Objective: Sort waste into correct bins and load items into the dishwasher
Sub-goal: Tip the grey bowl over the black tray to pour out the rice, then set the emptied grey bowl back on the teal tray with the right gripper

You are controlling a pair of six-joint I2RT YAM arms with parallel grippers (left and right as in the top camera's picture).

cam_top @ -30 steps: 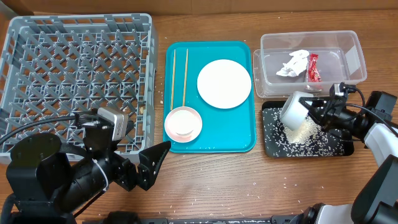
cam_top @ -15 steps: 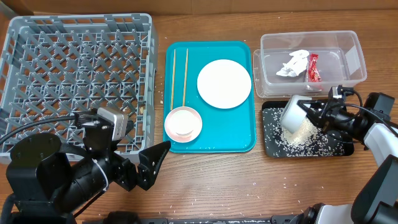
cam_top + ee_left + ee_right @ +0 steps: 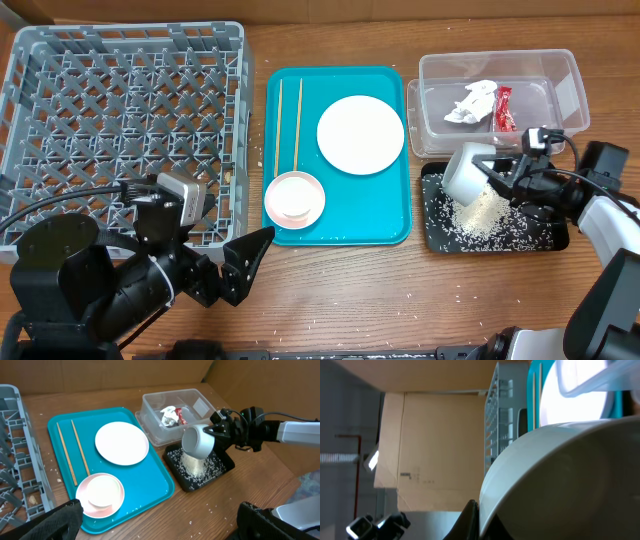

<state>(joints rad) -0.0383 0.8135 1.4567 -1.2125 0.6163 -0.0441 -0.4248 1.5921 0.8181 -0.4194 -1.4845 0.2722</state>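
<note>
My right gripper [image 3: 508, 180] is shut on the rim of the grey-green bowl [image 3: 466, 172], holding it tipped on its side above the black tray [image 3: 431, 238]. A heap of white rice [image 3: 483, 212] lies in the tray under the bowl's mouth. The bowl fills the lower right of the right wrist view [image 3: 560, 480]. The clear tub [image 3: 425, 100] holds the white napkin [image 3: 472, 102] and red wrapper [image 3: 503, 108]. The white plate [image 3: 360, 134], pink bowl [image 3: 294, 197] and two chopsticks [image 3: 298, 122] lie on the teal tray [image 3: 340, 228]. My left gripper [image 3: 160, 530] is open and empty.
The grey dish rack [image 3: 120, 130] fills the left of the table, with nothing in it that I can see. Loose rice grains [image 3: 285, 510] are scattered on the wood in front of the teal tray and the black tray. The left arm's body sits at the front left.
The right gripper has moved the grey-green bowl slightly up and to the left over the black tray. The left arm has not moved.
</note>
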